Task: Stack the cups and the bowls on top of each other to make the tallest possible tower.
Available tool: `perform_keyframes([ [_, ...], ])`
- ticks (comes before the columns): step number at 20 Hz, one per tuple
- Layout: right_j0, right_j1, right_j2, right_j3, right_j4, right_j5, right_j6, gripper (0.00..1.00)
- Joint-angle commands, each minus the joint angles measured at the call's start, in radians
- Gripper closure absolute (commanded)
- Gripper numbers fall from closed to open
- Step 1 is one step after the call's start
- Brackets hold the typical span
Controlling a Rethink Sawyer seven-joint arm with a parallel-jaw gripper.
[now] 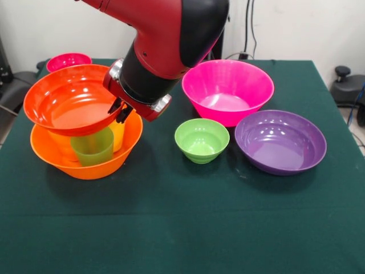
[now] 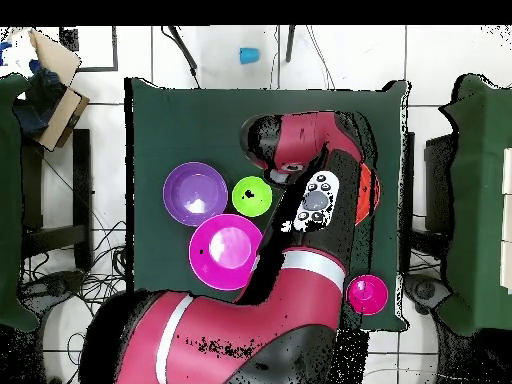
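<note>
Glossy, smooth plastic on the wide shallow red-orange bowl (image 1: 71,100), tilted atop the large orange plastic bowl (image 1: 85,160), equally shiny. Translucent, smooth plastic on the green tapered cup (image 1: 93,147) inside it. Mirror-like sheen with bright highlights on the large pink plastic bowl (image 1: 228,90) and the purple plastic bowl (image 1: 280,141) at right. Softer gloss on the small light green plastic bowl (image 1: 201,140). Matt, faintly napped dark green cloth over the table (image 1: 182,228). Polished red and black shell on the arm (image 1: 171,40).

green tablecloth (image 1: 171,228); pink bowl (image 1: 228,91), purple bowl (image 1: 280,141), lime bowl (image 1: 201,140)
</note>
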Motion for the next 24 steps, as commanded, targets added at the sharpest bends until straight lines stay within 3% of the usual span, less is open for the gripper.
perform_keyframes([
  [1, 0.004, -0.038, 0.104, 0.074, -0.009, -0.015, -0.090, 1.00],
  [13, 0.005, -0.057, 0.109, 0.156, -0.016, -0.080, -0.075, 1.00],
  [14, 0.004, -0.060, 0.111, 0.162, -0.019, -0.084, -0.075, 0.00],
  [18, -0.010, -0.074, 0.130, 0.195, -0.007, -0.136, -0.070, 0.00],
  [24, -0.017, -0.060, 0.136, 0.181, 0.013, -0.117, -0.039, 0.00],
])
